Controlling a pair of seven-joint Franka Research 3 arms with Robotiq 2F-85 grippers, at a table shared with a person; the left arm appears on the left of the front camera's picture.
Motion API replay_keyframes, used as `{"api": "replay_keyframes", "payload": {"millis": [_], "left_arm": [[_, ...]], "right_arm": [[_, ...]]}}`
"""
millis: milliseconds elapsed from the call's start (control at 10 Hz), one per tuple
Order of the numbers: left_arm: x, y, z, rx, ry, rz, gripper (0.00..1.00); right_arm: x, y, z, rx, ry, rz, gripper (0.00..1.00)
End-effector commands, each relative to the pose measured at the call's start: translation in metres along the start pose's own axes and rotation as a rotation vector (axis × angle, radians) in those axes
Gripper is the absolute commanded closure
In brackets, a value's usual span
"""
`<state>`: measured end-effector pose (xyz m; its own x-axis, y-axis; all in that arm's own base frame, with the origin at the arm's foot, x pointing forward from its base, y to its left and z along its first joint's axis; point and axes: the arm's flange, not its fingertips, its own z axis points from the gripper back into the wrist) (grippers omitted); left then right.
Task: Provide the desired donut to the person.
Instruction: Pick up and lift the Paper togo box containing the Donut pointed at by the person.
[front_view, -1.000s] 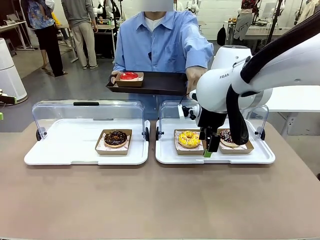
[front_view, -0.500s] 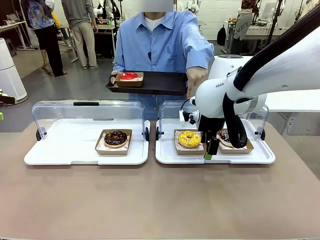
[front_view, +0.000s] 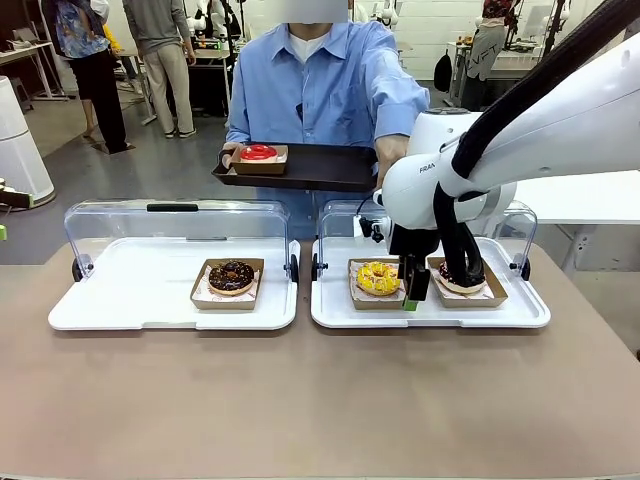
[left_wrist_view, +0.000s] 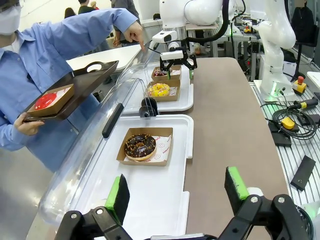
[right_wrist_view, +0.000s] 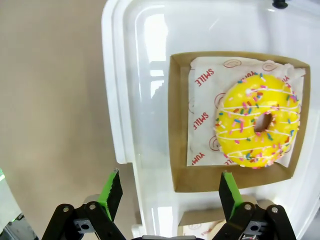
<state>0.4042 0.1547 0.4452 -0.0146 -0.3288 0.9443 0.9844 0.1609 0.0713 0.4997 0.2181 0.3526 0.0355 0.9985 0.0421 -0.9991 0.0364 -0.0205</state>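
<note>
Brown tabletop: right gripper spread, low beside yellow sprinkled donut in open cardboard box, probably aligning on the box rim. person holds black serving tray out to receive. left gripper spread, parked.

The yellow donut has white drizzle and sprinkles of many colours. Its paper is white with red print, its box plain brown. The chocolate donut is dark brown, flecked with pale bits. The red donut shines on a black tray. The white trays sit on a tan table. The person wears light blue over white, with a white mask. The right tool and left tool are black with green pads.
</note>
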Motion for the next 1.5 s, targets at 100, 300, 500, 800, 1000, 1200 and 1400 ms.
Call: {"api": "replay_keyframes", "payload": {"millis": [100,300,500,800,1000,1200,1400], "left_arm": [[0.000,0.000,0.001,0.005,-0.006,-0.004,0.00],[0.000,0.000,0.001,0.005,-0.006,-0.004,0.00],[0.000,0.000,0.001,0.005,-0.006,-0.004,0.00],[0.000,0.000,0.001,0.005,-0.006,-0.004,0.00],[0.000,0.000,0.001,0.005,-0.006,-0.004,0.00],[0.000,0.000,0.001,0.005,-0.006,-0.004,0.00],[0.000,0.000,0.001,0.005,-0.006,-0.004,0.00]], "right_arm": [[-0.001,-0.009,-0.006,0.015,0.042,-0.031,0.00],[-0.003,-0.009,-0.011,0.027,0.047,-0.033,0.00],[-0.005,-0.011,-0.021,0.039,0.042,-0.027,0.00],[-0.002,-0.011,-0.028,0.041,0.036,-0.014,0.00],[-0.001,-0.010,-0.029,0.039,0.035,-0.012,0.00],[-0.002,-0.010,-0.030,0.037,0.033,-0.013,0.03],[-0.003,-0.009,-0.031,0.029,0.031,-0.006,0.63]]}}
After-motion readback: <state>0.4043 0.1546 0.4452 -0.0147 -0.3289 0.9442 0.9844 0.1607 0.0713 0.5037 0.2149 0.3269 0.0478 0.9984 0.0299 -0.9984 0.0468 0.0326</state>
